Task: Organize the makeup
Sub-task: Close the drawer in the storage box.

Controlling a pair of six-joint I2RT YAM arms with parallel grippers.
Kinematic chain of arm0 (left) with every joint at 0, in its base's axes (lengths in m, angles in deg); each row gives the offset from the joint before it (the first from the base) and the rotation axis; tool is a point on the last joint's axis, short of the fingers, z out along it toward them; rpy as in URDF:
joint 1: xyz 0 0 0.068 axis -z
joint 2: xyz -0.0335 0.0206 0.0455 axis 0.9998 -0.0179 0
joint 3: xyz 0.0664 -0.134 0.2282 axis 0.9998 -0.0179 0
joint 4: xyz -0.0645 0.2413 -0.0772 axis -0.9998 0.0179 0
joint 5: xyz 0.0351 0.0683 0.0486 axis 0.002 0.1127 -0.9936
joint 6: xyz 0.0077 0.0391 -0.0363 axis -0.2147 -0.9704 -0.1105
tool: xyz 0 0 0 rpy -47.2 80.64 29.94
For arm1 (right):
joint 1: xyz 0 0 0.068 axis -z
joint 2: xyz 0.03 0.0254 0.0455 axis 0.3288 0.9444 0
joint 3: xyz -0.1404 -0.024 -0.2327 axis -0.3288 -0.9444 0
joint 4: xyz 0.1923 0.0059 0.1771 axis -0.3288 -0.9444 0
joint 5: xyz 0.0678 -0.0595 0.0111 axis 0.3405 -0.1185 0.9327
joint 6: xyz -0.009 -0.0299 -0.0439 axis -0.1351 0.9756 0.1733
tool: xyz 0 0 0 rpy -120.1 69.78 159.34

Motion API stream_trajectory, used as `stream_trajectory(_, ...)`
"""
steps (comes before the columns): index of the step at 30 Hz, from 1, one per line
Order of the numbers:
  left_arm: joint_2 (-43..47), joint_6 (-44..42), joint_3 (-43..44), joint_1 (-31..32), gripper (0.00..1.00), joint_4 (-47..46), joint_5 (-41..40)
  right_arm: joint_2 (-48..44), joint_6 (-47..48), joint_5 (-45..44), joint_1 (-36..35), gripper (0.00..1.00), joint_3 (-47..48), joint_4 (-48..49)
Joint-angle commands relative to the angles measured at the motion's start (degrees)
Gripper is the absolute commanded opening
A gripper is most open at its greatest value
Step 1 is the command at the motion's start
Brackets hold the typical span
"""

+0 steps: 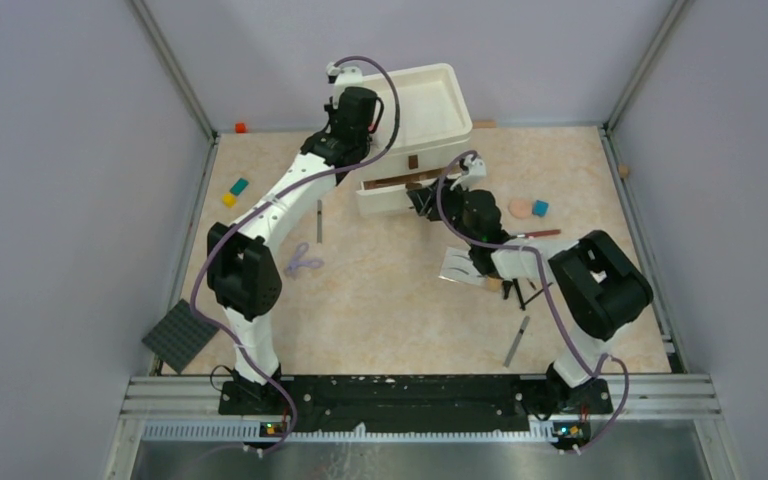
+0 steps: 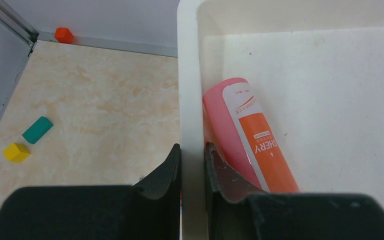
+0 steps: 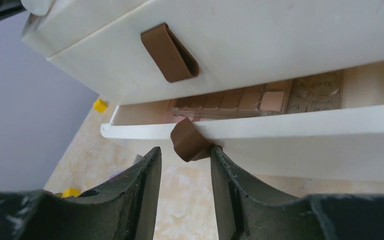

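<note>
A white organiser (image 1: 430,110) stands at the back, with an open top tray and drawers with brown tab handles. My left gripper (image 1: 352,100) is shut on the tray's left wall (image 2: 190,100), one finger on each side. A pink spray bottle (image 2: 245,135) with an orange label lies in the tray beside the inner finger. My right gripper (image 3: 185,150) is open at the lower drawer's brown tab (image 3: 189,142), with the right fingertip touching it. That drawer (image 3: 280,127) is slightly open, with an eyeshadow palette (image 3: 260,97) inside.
On the table lie a peach sponge (image 1: 520,207), a teal block (image 1: 541,208), a red pencil (image 1: 540,234), a white card (image 1: 460,265), a silver tube (image 1: 516,342), a thin pencil (image 1: 320,220) and a purple tool (image 1: 303,262). The grey studded plate (image 1: 178,336) is at the front left, and coloured blocks (image 1: 234,192) lie at the left.
</note>
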Motion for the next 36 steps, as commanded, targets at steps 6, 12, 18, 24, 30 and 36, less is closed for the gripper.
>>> stream_trajectory(6, 2.0, -4.7, -0.7, 2.4, 0.00, 3.2, 8.2, 4.8, 4.7, -0.9, 0.2, 0.39, 8.1, 3.6)
stream_trajectory(12, 1.7, -4.8, -0.2, 2.4, 0.00, 3.2, 9.8, 7.5, 7.8, -1.9, 0.2, 0.38, 11.7, 1.0)
stream_trajectory(18, 2.0, -4.9, -0.1, 2.4, 0.00, 4.0, 11.1, 11.6, 10.9, -3.8, 0.2, 0.35, 13.0, 7.0)
stream_trajectory(24, 2.2, -5.2, 0.5, 2.4, 0.00, 4.9, 11.0, 8.9, 13.5, -3.2, 0.2, 0.36, 10.3, 8.3)
stream_trajectory(30, 1.9, -5.9, 0.9, 2.3, 0.00, 5.1, 9.8, 5.7, 12.1, -2.9, 0.2, 0.54, 5.6, 0.7)
stream_trajectory(36, 1.6, -5.8, 1.5, 2.3, 0.00, 5.2, 10.2, 9.2, 9.4, -4.6, 0.2, 0.56, 4.2, 0.5)
